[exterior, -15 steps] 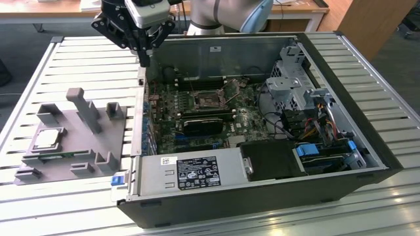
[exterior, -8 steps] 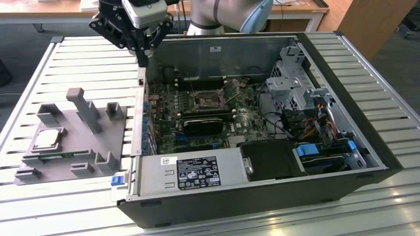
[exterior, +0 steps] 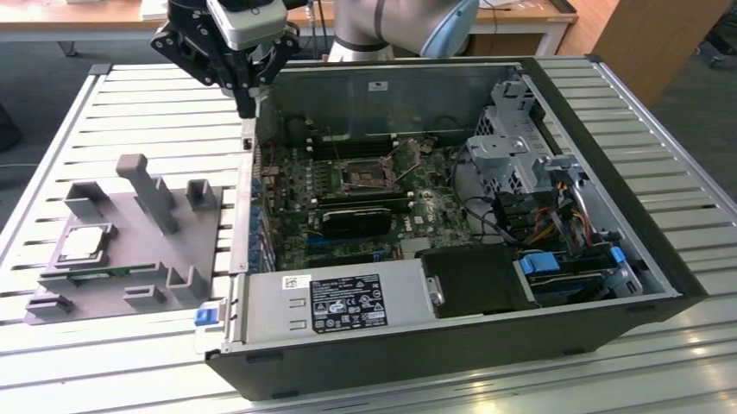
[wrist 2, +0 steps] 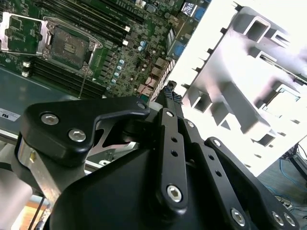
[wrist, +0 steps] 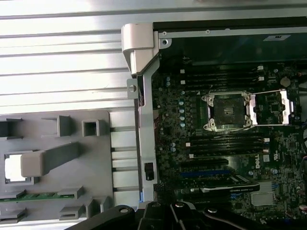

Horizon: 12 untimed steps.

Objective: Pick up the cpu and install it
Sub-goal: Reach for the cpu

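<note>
Gripper [exterior: 245, 105] is hanging fingers-down over the PC case [exterior: 627, 224], above its wall on the exterior view's left near the far corner, w/ the arm [exterior: 398, 26] rising behind it. Jaws are looking closed (fingers meeting in one narrow tip in the exterior view), w/ nothing between them.

The cpu [exterior: 83, 243] is lying flat, silvery top up, in a square recess of the grey fixture [exterior: 173, 259]. The fixture is sitting on the slatted table [exterior: 150, 112], just beside the case on the exterior view's left. Cpu and gripper are sitting well apart, not touching.

In the first wrist view the cpu is showing as a bright square, partly hidden behind a grey post [wrist: 53, 160] of the fixture. A green board strip [wrist: 38, 196] is resting in a slot near it.

Inside the case the mobo [exterior: 345, 216] is lying exposed. Its socket [exterior: 371, 175] is sitting empty w/ the load plate [wrist: 271, 108] swung open beside it, as both wrist views are showing too. Black ram slots [wrist: 225, 143] are running on either side of the socket. PSU [exterior: 334, 302] is sitting at the case's near edge.
</note>
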Tool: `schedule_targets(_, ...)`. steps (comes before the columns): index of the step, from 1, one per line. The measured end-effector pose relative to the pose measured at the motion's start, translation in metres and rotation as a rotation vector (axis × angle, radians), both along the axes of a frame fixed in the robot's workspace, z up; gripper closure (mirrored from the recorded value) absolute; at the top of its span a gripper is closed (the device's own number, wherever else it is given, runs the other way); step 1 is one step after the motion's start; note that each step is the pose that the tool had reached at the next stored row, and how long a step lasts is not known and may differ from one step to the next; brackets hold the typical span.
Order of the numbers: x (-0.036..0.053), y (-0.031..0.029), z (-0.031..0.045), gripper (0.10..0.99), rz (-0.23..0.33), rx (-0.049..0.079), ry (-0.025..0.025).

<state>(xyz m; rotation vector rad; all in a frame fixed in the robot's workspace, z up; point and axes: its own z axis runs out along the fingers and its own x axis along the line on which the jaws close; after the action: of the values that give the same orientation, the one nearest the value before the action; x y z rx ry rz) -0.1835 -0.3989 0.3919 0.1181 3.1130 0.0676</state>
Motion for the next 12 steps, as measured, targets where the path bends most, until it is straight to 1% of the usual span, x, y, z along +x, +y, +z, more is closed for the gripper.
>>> schedule_targets(12,-0.006,0.0,-0.0001,0.98,0.0,0.0,0.0)
